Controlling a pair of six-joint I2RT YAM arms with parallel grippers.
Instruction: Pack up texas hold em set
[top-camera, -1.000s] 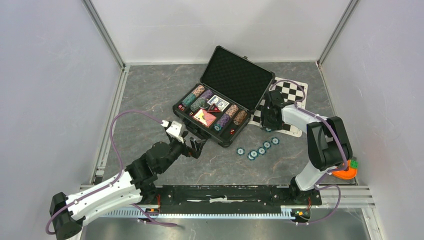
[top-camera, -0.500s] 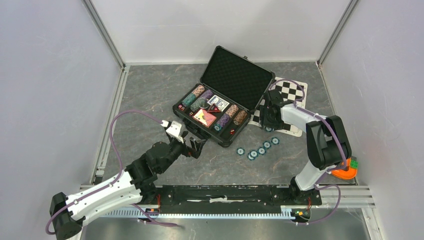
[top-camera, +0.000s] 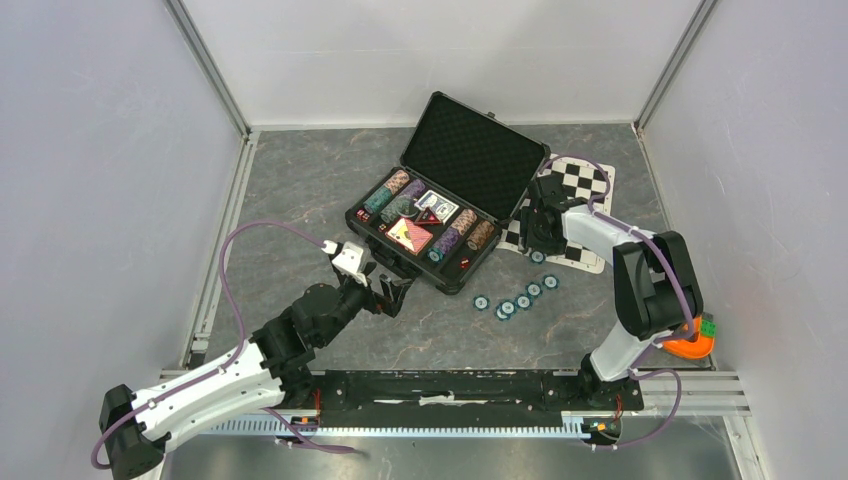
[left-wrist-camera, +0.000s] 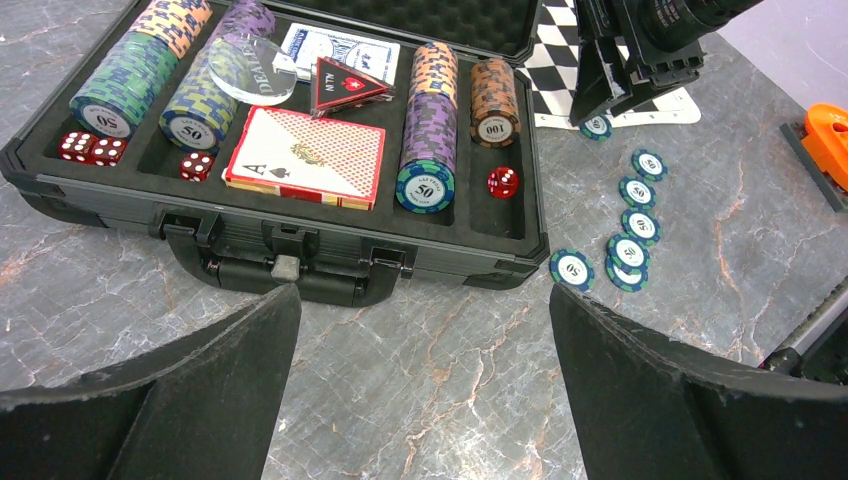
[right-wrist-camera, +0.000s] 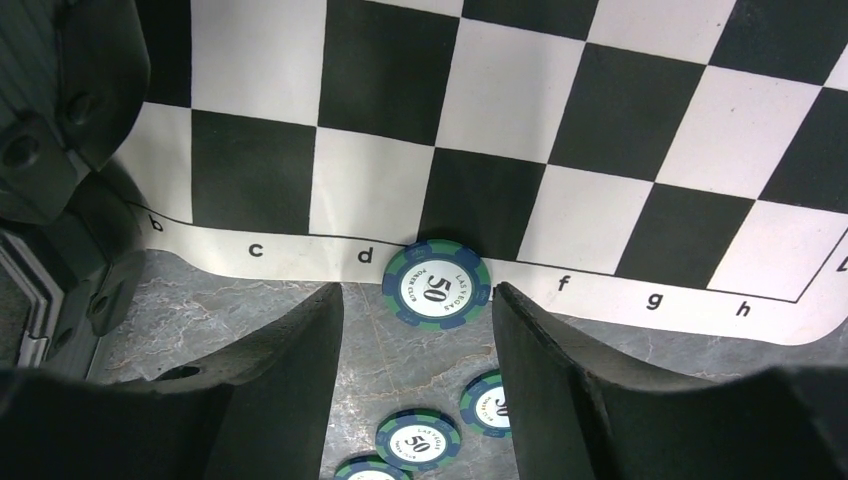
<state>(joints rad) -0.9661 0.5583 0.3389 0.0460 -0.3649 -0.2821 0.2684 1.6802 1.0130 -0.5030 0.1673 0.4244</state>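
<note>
Teal chip (right-wrist-camera: 437, 285) lies flat right under the open right claw (right-wrist-camera: 415, 300).
The claw's two fingers are spread wide and hold nothing; the round chip sits between them, on the edge of the chequered mat (right-wrist-camera: 600, 120). The black case (top-camera: 470, 155) is just to its left. The left claw (left-wrist-camera: 415, 310), open too, hangs by the case front, so the right arm is nearer.

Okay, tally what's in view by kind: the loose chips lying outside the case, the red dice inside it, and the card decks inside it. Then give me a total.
loose chips outside the case: 7 (two of them overlap)
red dice in the case: 4
card decks in the case: 2 (one red, one blue)
Total: 13
</note>
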